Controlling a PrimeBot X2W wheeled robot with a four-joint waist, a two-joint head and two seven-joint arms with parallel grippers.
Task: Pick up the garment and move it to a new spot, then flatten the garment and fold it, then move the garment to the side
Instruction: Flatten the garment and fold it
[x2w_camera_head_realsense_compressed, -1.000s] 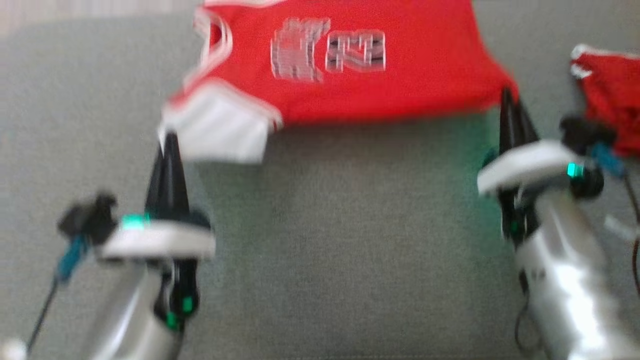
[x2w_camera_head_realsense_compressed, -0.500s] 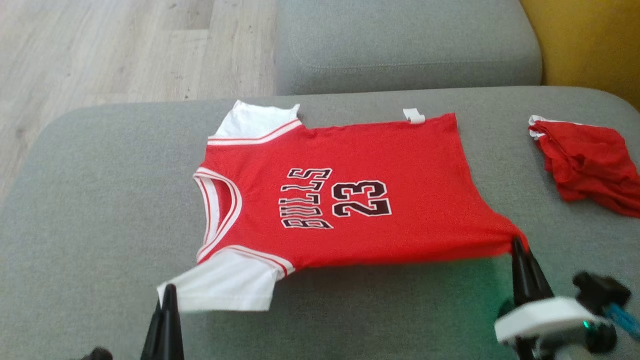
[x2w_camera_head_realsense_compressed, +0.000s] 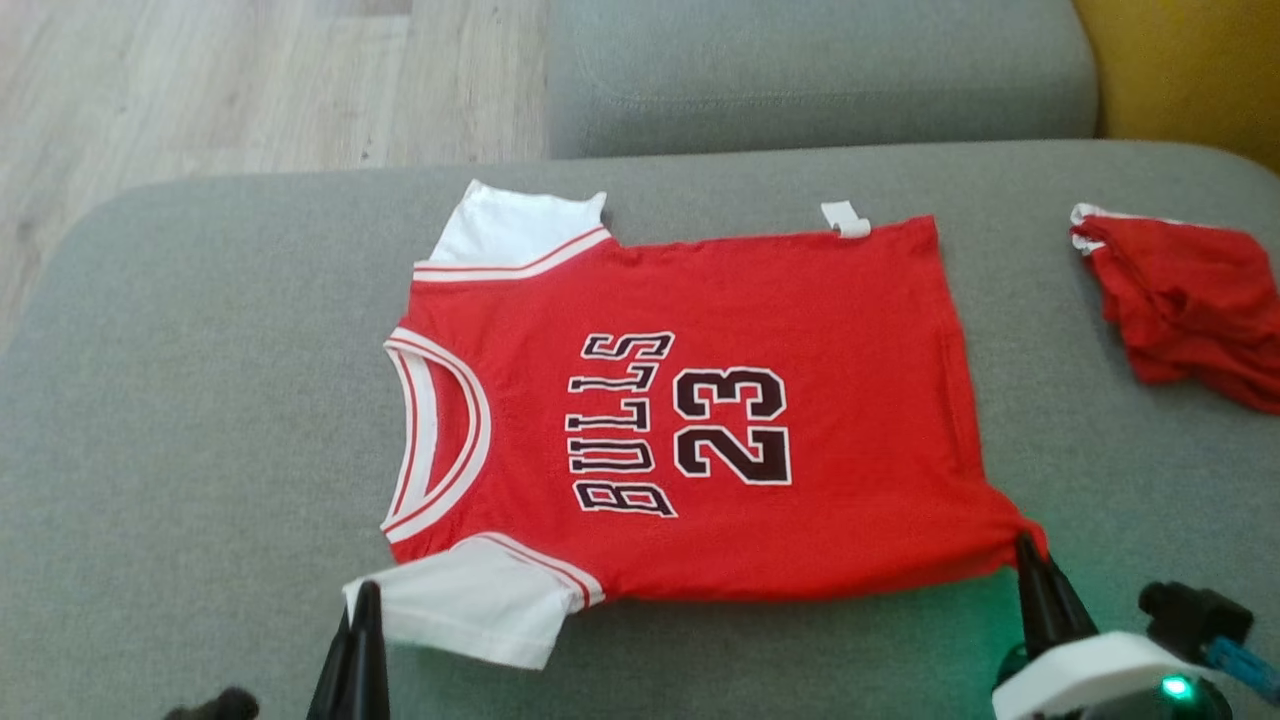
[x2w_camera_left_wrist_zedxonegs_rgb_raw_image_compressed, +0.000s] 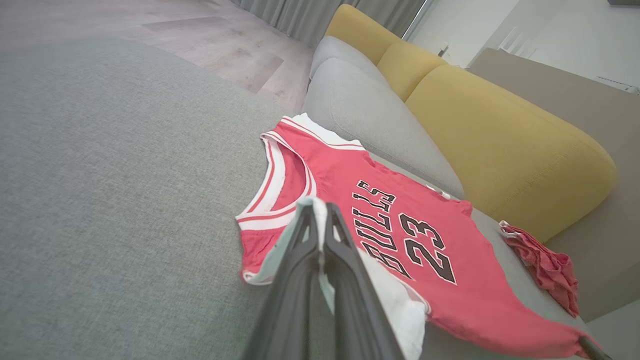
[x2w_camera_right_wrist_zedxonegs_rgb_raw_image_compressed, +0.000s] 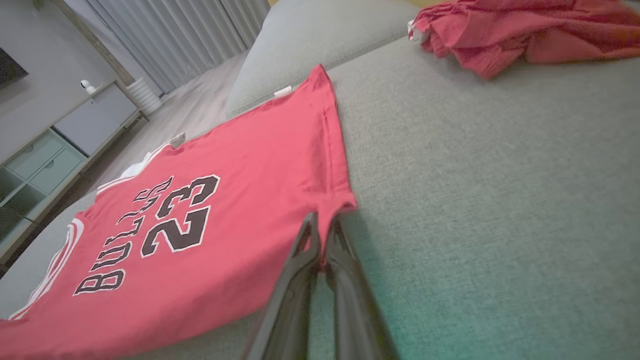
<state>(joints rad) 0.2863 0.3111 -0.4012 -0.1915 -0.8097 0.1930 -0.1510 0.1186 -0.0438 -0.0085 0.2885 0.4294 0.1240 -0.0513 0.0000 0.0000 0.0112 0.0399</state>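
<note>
Jersey (x2w_camera_head_realsense_compressed: 700, 420) lies spread on the sofa (x2w_camera_head_realsense_compressed: 200, 400), centre. Left gripper (x2w_camera_head_realsense_compressed: 366, 592), cut off below, pinches the near white sleeve (x2w_camera_head_realsense_compressed: 470, 610); right gripper (x2w_camera_head_realsense_compressed: 1025, 545) pinches the near hem corner (x2w_camera_head_realsense_compressed: 1005, 515). Red cloth (x2w_camera_head_realsense_compressed: 1190, 300), far right, runs past the edge.

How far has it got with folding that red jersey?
Done: the red jersey lies spread nearly flat on the grey cushion. In hand: the left jaws pinch the white sleeve, the right jaws the hem corner, both shut. Left: folding it and moving it aside.
</note>
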